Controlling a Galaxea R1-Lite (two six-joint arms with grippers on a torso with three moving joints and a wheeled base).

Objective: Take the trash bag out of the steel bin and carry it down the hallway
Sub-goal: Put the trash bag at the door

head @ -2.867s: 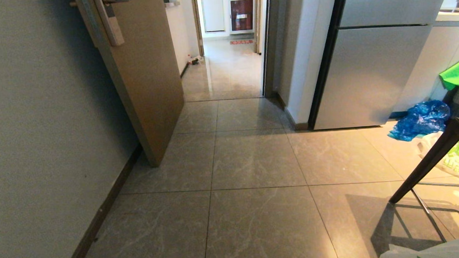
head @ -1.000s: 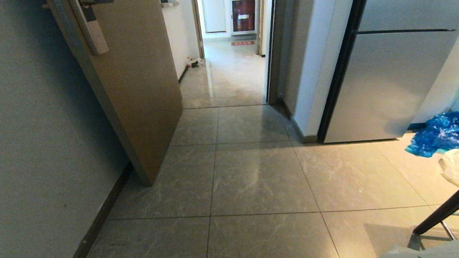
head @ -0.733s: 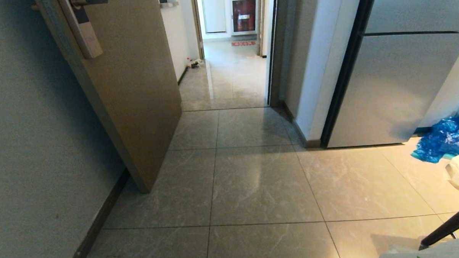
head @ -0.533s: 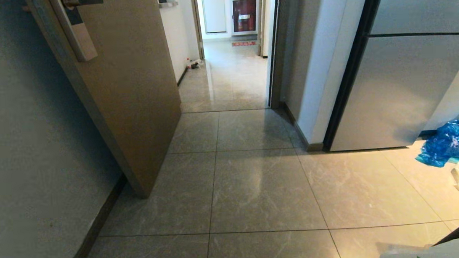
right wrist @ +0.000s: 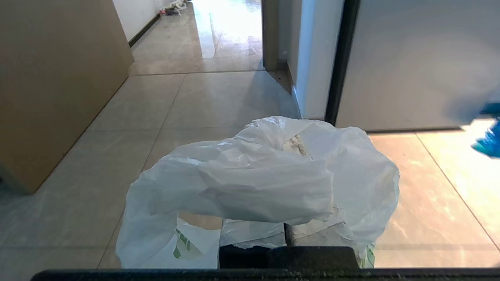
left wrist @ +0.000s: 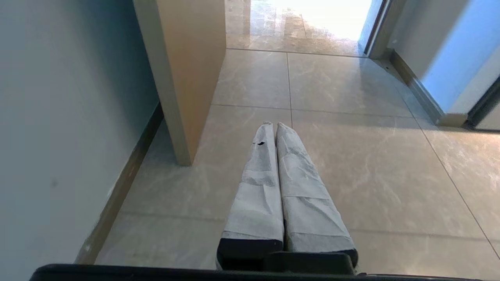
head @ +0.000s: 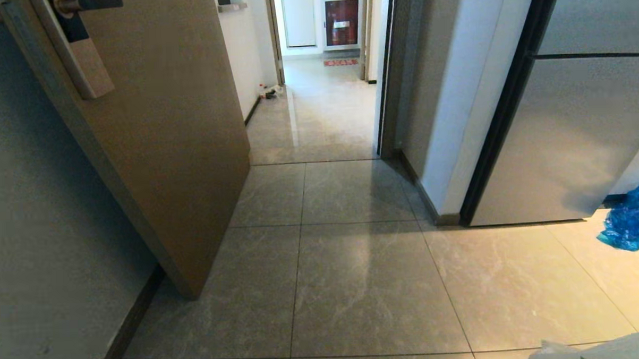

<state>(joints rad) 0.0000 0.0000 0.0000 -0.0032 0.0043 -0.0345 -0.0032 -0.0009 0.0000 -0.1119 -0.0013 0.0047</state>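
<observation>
R gripper (right wrist: 287,228) held level, clamped on thin white plastic trash bag w/ green print (right wrist: 258,183); L gripper (left wrist: 273,127) pointing fwd over glossy grey-beige tile hallway floor (head: 355,284), fingers pressed together, nothing in them.

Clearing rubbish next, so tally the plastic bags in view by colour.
White: 1, the trash bag, gripped by the right gripper.
Blue: 1, the blue bag on the floor beside the fridge.
Total: 2. A pale sliver at the head view's right edge is too cropped to count.

Left gripper (left wrist: 274,125) fingers pressed together, empty; right gripper (right wrist: 287,230) clamped.
</observation>
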